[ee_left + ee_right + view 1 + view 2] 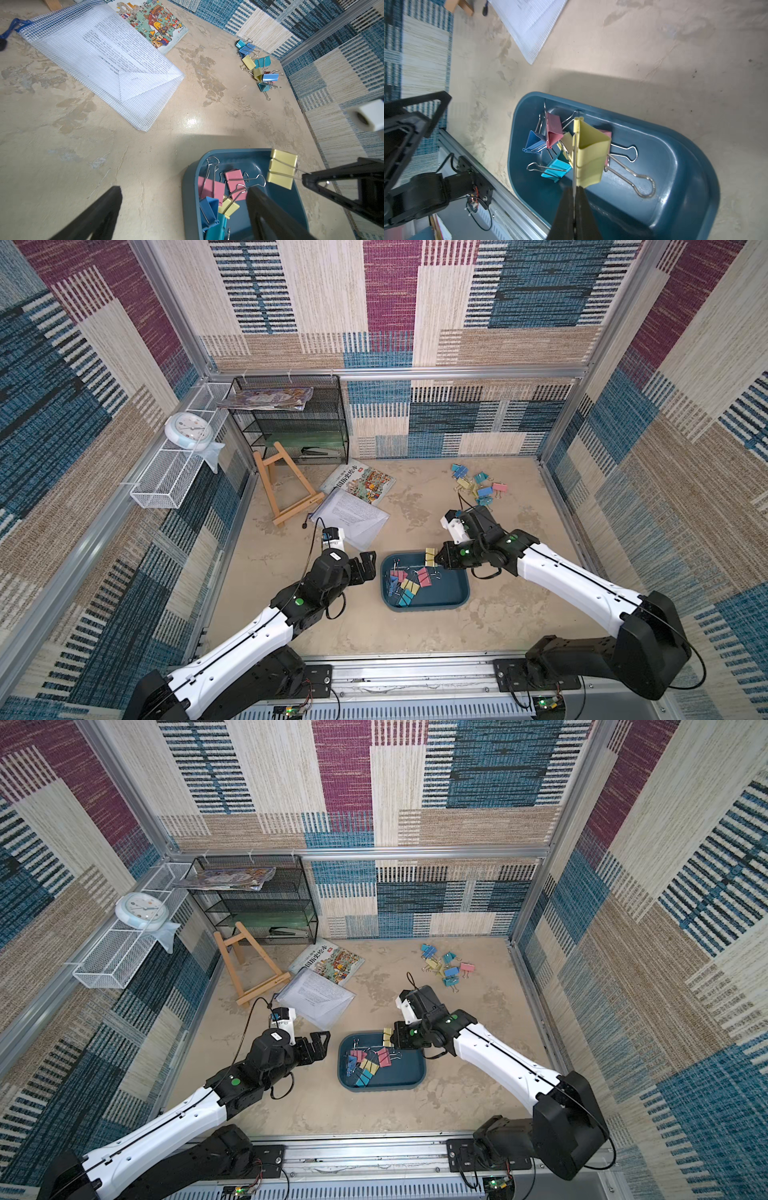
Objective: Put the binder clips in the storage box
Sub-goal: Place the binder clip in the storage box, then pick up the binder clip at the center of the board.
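The dark teal storage box (453, 593) (409, 1073) sits mid-table with several binder clips (409, 580) (550, 145) heaped at its left end. My right gripper (438, 559) (574, 188) is shut on the wire handle of a yellow binder clip (430, 556) (591, 153), which hangs over the box's far edge. My left gripper (365, 568) (185, 189) is open and holds nothing, just left of the box, one finger over its rim (188, 187). Several more loose binder clips (478, 485) (257, 66) lie in a pile at the far right of the table.
A mesh document pouch (353, 514) and a picture book (363, 485) lie beyond the left arm. A wooden easel (286, 489) and a black mesh rack (291, 423) stand at the back left. A white wire tray (174, 477) with a clock (189, 429) hangs on the left wall.
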Action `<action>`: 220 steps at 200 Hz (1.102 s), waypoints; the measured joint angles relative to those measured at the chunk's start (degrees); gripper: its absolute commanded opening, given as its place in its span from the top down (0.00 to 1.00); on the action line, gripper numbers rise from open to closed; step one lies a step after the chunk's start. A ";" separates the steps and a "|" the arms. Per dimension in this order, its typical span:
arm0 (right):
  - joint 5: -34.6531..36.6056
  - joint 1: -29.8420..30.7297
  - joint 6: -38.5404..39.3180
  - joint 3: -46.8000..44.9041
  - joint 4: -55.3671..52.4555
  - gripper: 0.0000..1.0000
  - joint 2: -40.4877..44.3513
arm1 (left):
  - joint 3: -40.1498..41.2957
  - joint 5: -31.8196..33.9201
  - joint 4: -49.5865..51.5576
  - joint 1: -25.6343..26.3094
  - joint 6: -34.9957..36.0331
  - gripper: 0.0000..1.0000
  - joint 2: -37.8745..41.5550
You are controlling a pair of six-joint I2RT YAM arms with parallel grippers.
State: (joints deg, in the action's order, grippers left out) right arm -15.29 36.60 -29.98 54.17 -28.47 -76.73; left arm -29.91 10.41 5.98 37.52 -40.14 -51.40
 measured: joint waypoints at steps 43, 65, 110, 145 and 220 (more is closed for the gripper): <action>3.02 3.26 0.07 1.90 -2.08 1.00 -6.29 | 0.00 0.00 -0.07 0.00 -0.22 0.03 -0.07; 5.11 4.70 -0.24 4.00 -2.10 1.00 -9.79 | 0.00 0.00 0.09 0.00 -0.24 0.03 0.07; 7.30 6.34 -0.48 7.43 -1.84 0.91 -16.35 | -0.11 0.00 0.59 0.00 -0.17 0.03 0.55; 6.99 6.91 -0.63 7.78 -0.52 0.72 -18.23 | -0.13 0.07 0.70 0.00 0.24 0.03 0.68; 19.67 5.38 -0.85 9.55 0.09 0.44 -6.75 | -0.13 0.07 1.25 0.00 0.28 0.03 0.68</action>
State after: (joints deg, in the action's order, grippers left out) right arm 4.38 41.98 -30.83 63.72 -28.38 -83.48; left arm -30.04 10.48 7.22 37.52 -39.86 -50.72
